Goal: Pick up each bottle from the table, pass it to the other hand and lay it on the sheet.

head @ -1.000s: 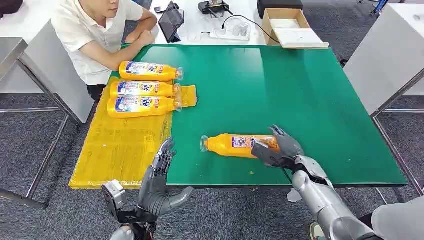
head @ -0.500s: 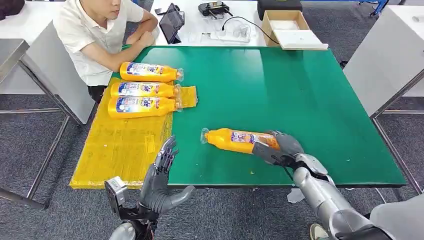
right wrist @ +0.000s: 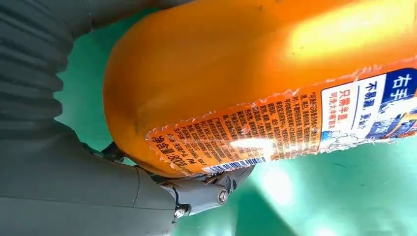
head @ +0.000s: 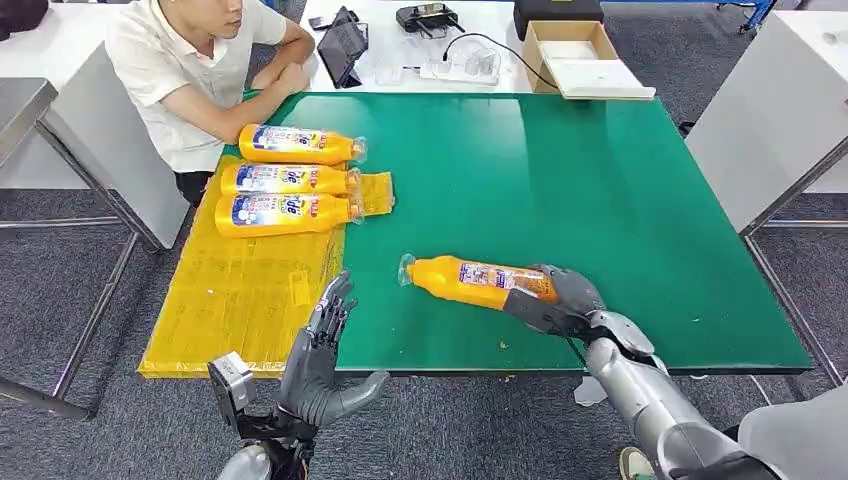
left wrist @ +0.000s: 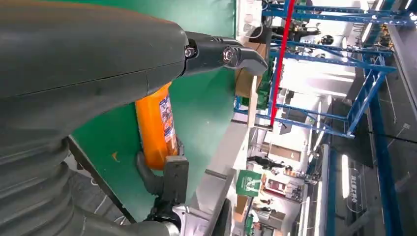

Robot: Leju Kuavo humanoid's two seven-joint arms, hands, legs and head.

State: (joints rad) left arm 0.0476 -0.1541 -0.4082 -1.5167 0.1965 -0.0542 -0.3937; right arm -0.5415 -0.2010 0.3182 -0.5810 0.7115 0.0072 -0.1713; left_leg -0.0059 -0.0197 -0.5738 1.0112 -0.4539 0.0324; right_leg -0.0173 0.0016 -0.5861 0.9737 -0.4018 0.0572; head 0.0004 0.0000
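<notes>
An orange bottle [head: 470,282] with a clear cap pointing left is held at its base end by my right hand [head: 558,300], just above the green table [head: 600,180]. The right wrist view shows that bottle [right wrist: 255,83] close up with my fingers [right wrist: 206,191] wrapped under it. My left hand [head: 318,360] stands with fingers apart and upright at the table's front edge, left of the bottle, holding nothing. In the left wrist view the bottle [left wrist: 155,128] lies beyond my left hand [left wrist: 88,54]. Three more orange bottles [head: 285,178] lie side by side on the yellow sheet [head: 240,290].
A person [head: 190,70] sits at the table's far left corner, arms resting by the sheet. A cardboard box [head: 580,55], a tablet [head: 342,42] and cables lie on the white table behind. Grey tables flank both sides.
My right hand has closed on the bottle and lifted it slightly, shifting it up and a little to the left. My left hand has barely moved.
</notes>
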